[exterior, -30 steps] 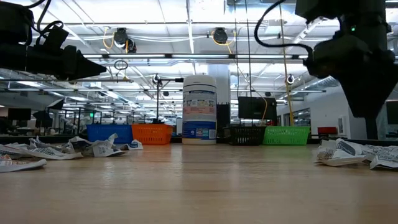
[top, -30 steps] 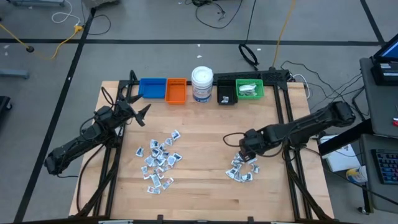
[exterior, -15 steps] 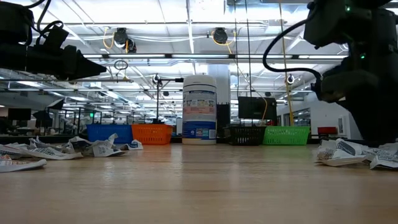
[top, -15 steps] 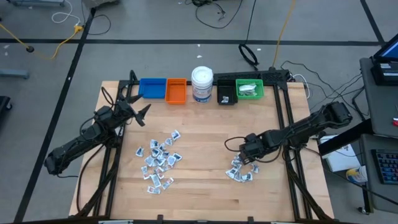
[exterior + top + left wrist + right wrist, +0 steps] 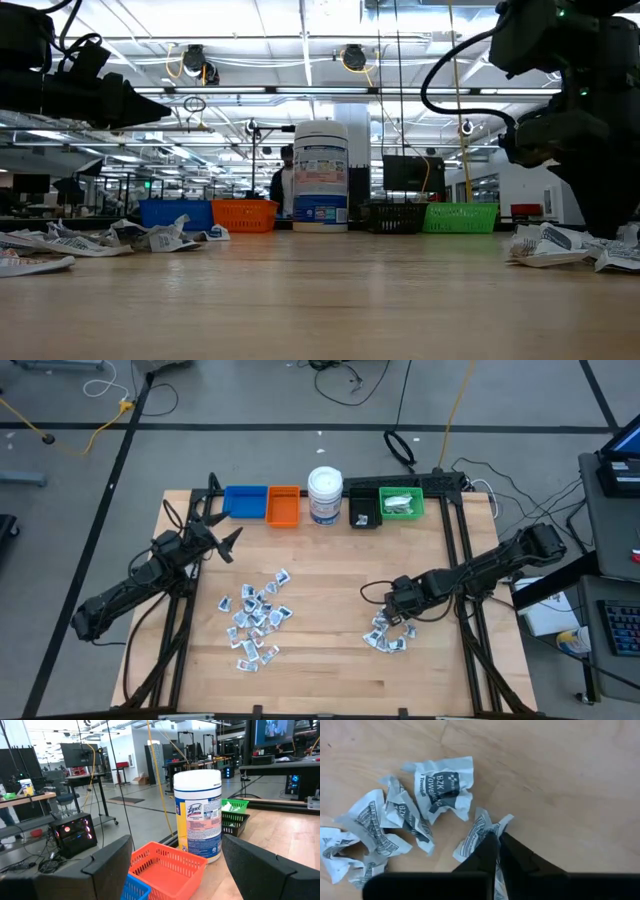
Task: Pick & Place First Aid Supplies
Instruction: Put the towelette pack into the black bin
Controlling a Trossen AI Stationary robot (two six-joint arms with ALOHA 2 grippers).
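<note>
— Jaws first: how do they stand?

— Pinched together on the right gripper (image 5: 496,851), clamped on a crumpled packet (image 5: 479,836) at the edge of the right-hand pile (image 5: 390,635), low on the table (image 5: 330,570) at about four o'clock from its middle. How much of the packet sits between the fingers is hidden behind their dark tips.

— And the other one?

— Spread wide on the left gripper (image 5: 175,865), holding nothing, up in the air at about nine o'clock, pointing toward the orange bin (image 5: 167,867) and the white jar (image 5: 197,815).

— Where are the rest of the supplies?

— A bigger scatter of packets (image 5: 255,615) lies at about seven o'clock. The row at twelve o'clock runs blue bin (image 5: 244,501), orange bin, jar, black bin (image 5: 364,512), green bin (image 5: 402,504); the green and black ones each show something pale inside (too small to tell what).

— Anything cut off?

— From table height the right arm (image 5: 585,120) blocks part of its pile, and only the near packets (image 5: 545,245) show. Behind the jar a person (image 5: 283,190) stands far back in the room, half hidden.
</note>
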